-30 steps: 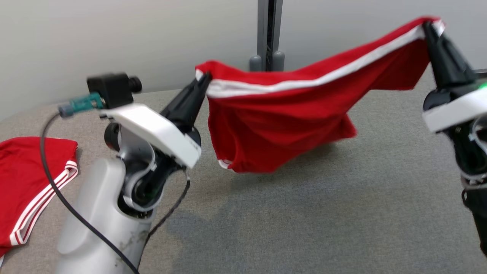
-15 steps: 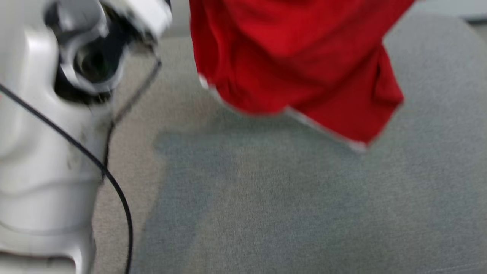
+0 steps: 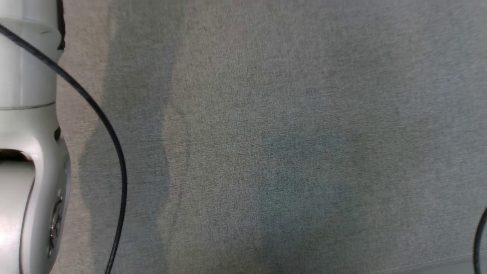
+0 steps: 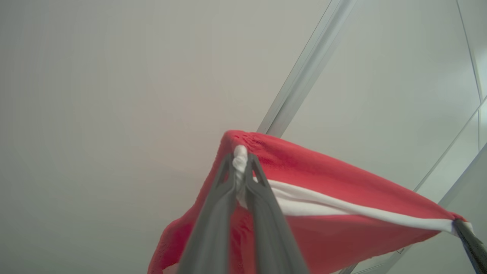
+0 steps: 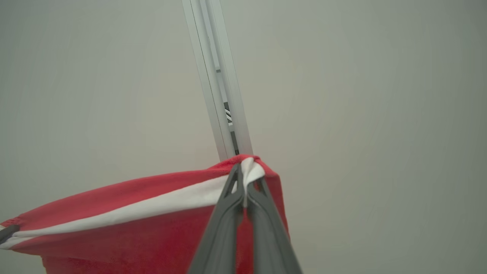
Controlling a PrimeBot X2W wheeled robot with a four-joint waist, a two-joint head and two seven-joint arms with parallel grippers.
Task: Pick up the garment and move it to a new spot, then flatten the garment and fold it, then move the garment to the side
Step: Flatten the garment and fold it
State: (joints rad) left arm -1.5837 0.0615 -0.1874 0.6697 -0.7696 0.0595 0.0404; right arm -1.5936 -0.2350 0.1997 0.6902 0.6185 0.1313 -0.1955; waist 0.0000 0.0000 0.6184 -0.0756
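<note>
Left tool (image 4: 240, 167): pressed together on a striped corner of the garment (image 4: 335, 228), held up before the metal post (image 4: 304, 72).
Garment: red, with its white band stretched taut, hanging in front of the post.
Right tool (image 5: 245, 179): pinching the opposite corner, directly before the post.
Step in hand: flattening, as judged; garment being swung out over the table.
Next move: lower both corners evenly onto the tabletop (image 3: 266, 133), keeping the band taut.

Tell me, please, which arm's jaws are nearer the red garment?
Neither: left jaws are shut on one striped corner of the garment, right jaws on the opposite corner.
</note>
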